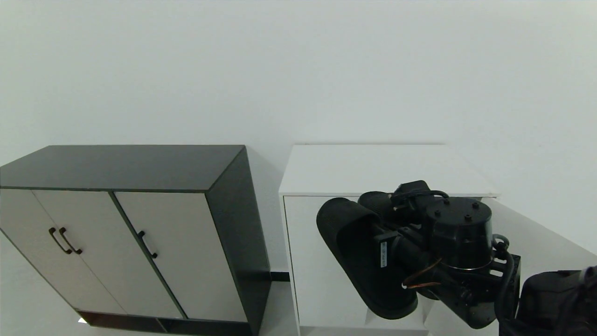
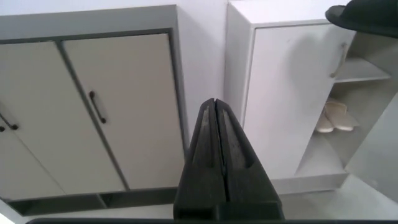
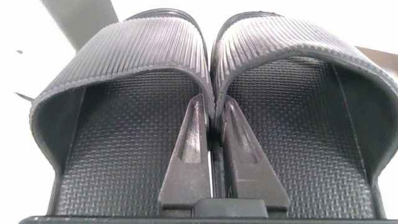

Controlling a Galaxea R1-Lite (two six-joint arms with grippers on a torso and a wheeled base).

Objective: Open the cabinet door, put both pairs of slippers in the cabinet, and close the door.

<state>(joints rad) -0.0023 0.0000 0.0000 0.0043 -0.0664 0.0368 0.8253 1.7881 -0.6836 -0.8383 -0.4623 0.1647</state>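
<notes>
A pair of black ribbed slippers hangs in front of the white cabinet, just below its top. My right gripper is shut on the two touching strap edges of the black slippers. In the left wrist view the white cabinet's door stands open, showing a shelf and a light pair of slippers on the lower level. The toe of a black slipper shows above that opening. My left gripper is shut on nothing, low and facing the gap between the two cabinets.
A dark cabinet with beige doors, all closed, and black handles stands to the left of the white one, with a narrow gap between them. A plain white wall runs behind both. An open low shelf runs along the dark cabinet's base.
</notes>
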